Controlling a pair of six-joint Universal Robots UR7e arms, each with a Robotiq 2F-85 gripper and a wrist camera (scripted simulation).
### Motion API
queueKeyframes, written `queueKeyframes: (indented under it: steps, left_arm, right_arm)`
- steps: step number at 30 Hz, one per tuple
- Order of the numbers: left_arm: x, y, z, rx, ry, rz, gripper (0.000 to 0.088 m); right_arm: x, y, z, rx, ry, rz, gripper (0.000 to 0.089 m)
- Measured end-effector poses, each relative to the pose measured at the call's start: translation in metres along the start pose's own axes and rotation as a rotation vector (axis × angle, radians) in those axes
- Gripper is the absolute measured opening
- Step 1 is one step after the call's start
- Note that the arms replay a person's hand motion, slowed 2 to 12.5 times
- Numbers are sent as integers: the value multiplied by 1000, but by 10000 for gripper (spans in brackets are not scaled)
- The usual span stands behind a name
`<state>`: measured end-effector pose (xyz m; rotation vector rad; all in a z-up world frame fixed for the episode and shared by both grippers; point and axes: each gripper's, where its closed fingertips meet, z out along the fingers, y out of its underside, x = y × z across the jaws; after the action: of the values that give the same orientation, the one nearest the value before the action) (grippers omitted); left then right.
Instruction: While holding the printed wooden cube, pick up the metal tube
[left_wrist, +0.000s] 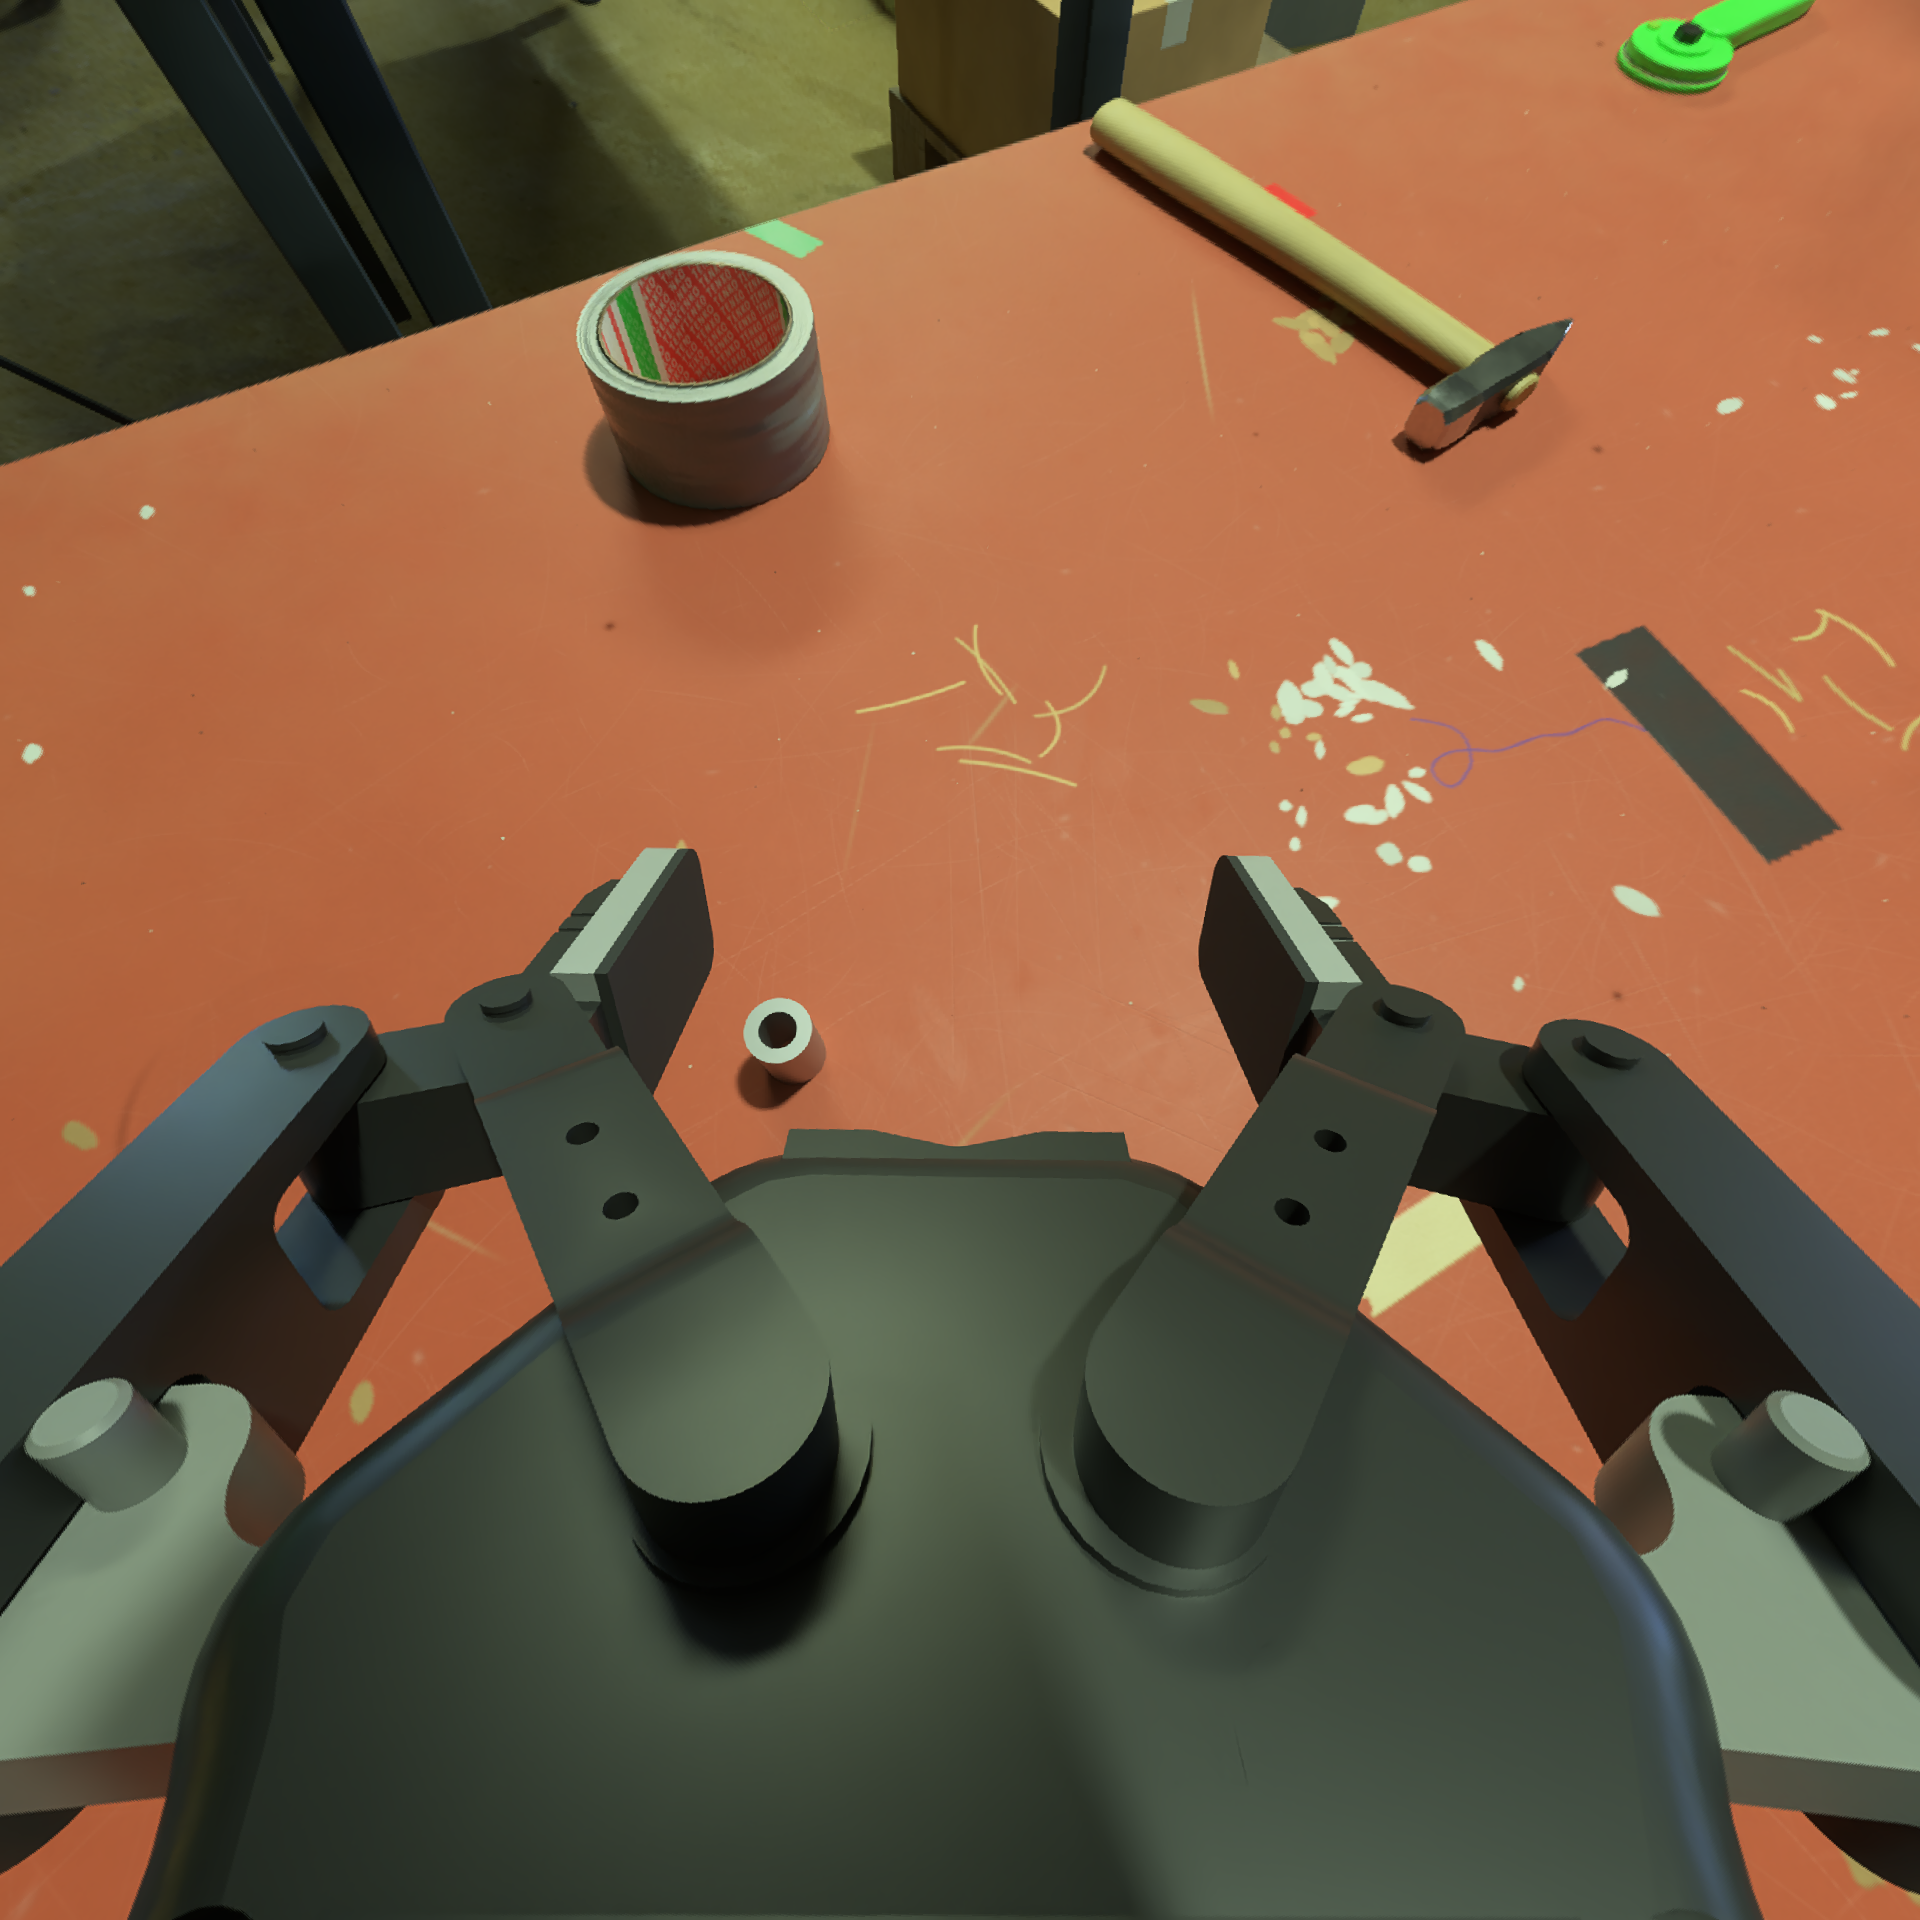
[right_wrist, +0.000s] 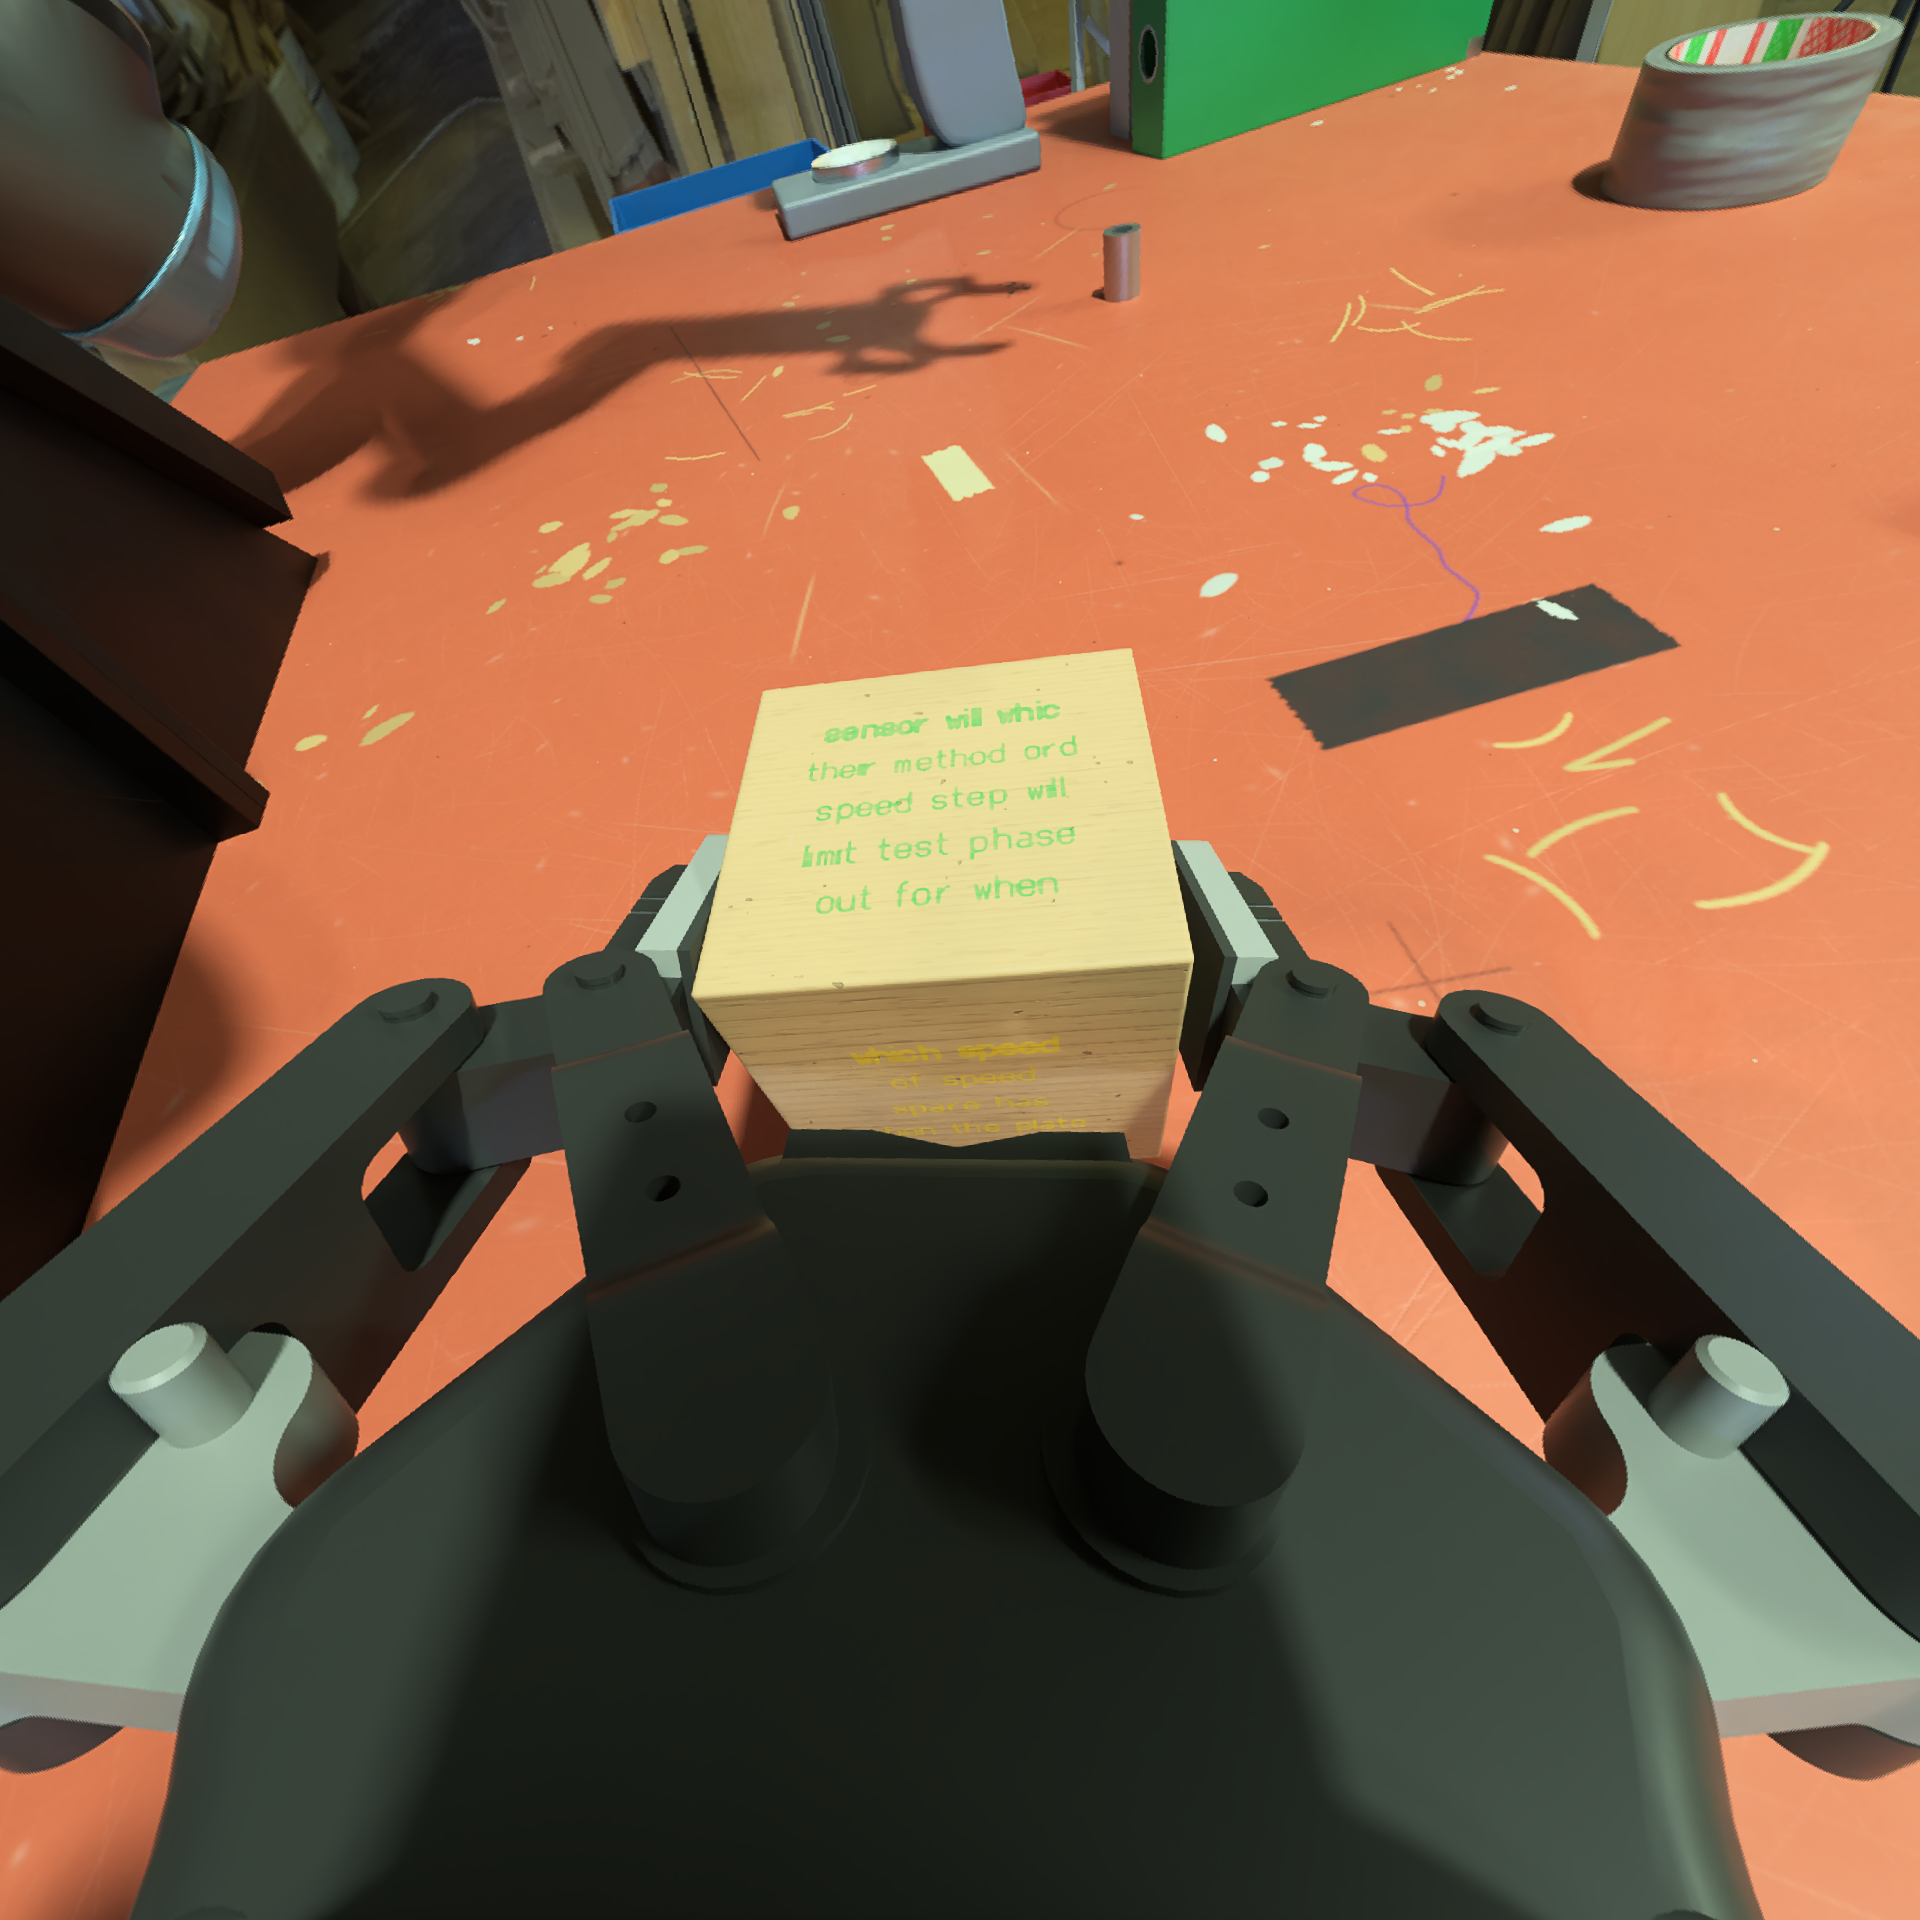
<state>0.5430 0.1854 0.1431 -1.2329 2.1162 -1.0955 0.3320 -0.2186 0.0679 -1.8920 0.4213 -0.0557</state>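
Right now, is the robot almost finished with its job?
About halfway. Done: the right hand grips the printed wooden cube, lifted off the table. In hand: the open left hand hangs above the upright metal tube, which sits nearer one finger. Left: centring, closing and lifting the tube.

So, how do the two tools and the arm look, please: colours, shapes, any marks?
Both the left tool and the right tool are dark grey, with a rounded body, jointed bars with small holes, pale grey pins and flat dark fingers edged in light grey. An arm segment is grey with a shiny ring. No cables show.
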Motion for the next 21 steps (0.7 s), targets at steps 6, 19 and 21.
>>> queueKeyframes:
  steps: [6, 19, 21]
  left_arm:
    - [-10, 11, 17, -40, -3, 18, 802]
    - [-34, 46, 41, -250, 7, 52, 777]
    - [-37, 49, 43, -269, 8, 52, 773]
  right_arm:
    - [0, 0, -1, 5, -3, 4, 652]
    - [0, 0, 0, 0, -8, 5, 652]
    - [-1, 1, 0, -4, -8, 4, 652]
